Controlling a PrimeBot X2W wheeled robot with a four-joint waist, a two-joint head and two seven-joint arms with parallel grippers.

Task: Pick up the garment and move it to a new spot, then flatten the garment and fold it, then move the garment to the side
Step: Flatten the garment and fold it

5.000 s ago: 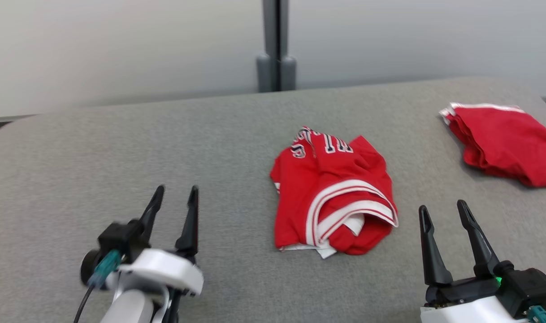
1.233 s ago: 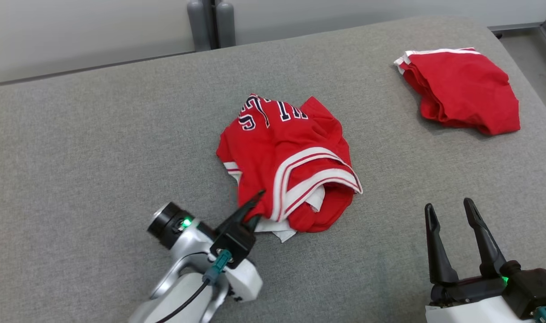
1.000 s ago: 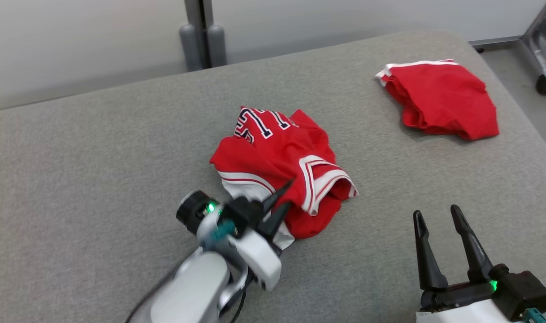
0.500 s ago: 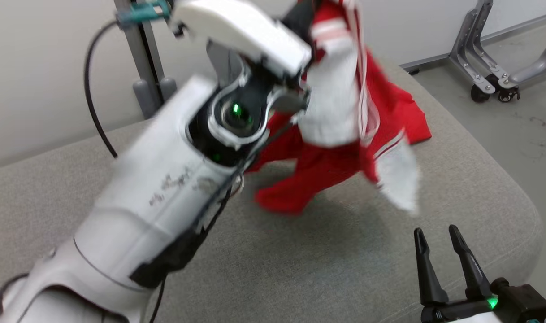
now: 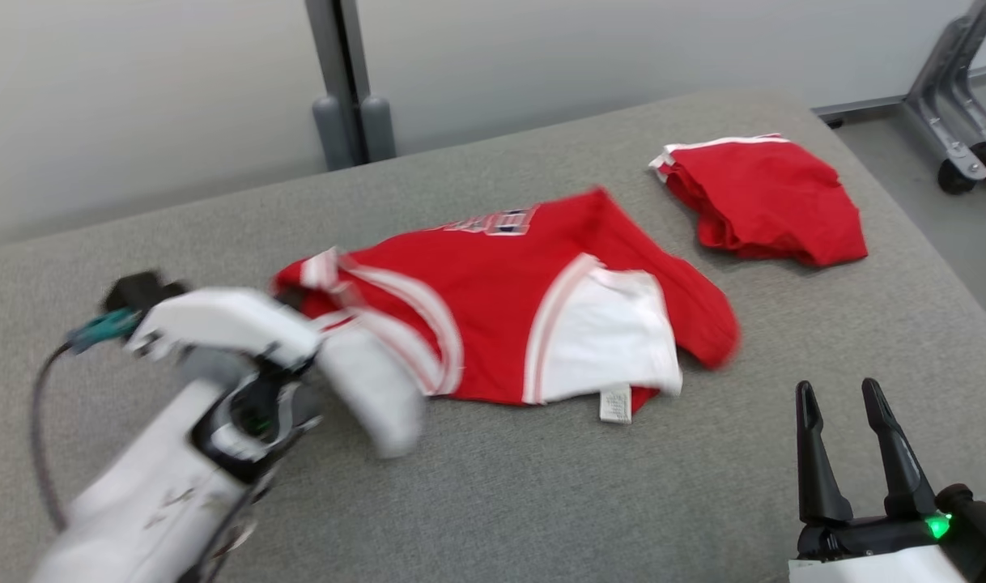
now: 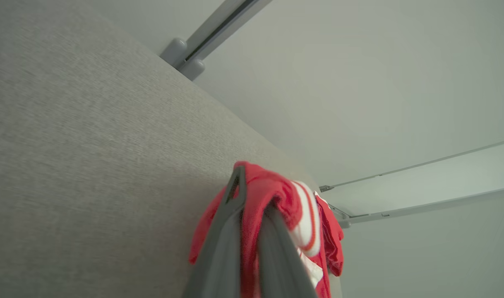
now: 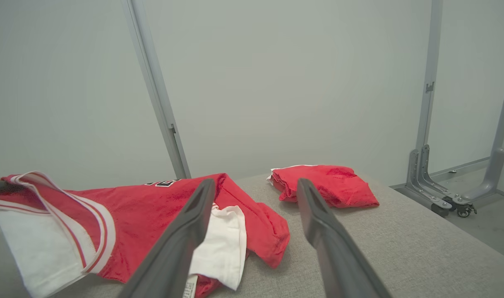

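The garment (image 5: 501,316), a red jersey with white-and-red striped trim and a white inner lining, lies stretched out across the middle of the grey table (image 5: 541,502). Its left end is lifted and blurred. My left gripper (image 5: 292,298) is shut on that end, its fingers mostly hidden by cloth and the white wrist. In the left wrist view the two fingers (image 6: 231,215) pinch red cloth (image 6: 293,203) between them. My right gripper (image 5: 845,405) stands open near the table's front right, short of the garment (image 7: 152,211), with nothing between its fingers (image 7: 190,223).
A second red garment (image 5: 764,198) lies bunched at the table's far right, also seen ahead of the right fingers (image 7: 326,184). A grey post (image 5: 343,81) rises behind the table. A metal frame on casters (image 5: 958,121) stands on the floor past the right edge.
My left arm, which held the garment high in the air half a second ago, has swung down and left, laying the garment out across the table. The head camera has shifted too.
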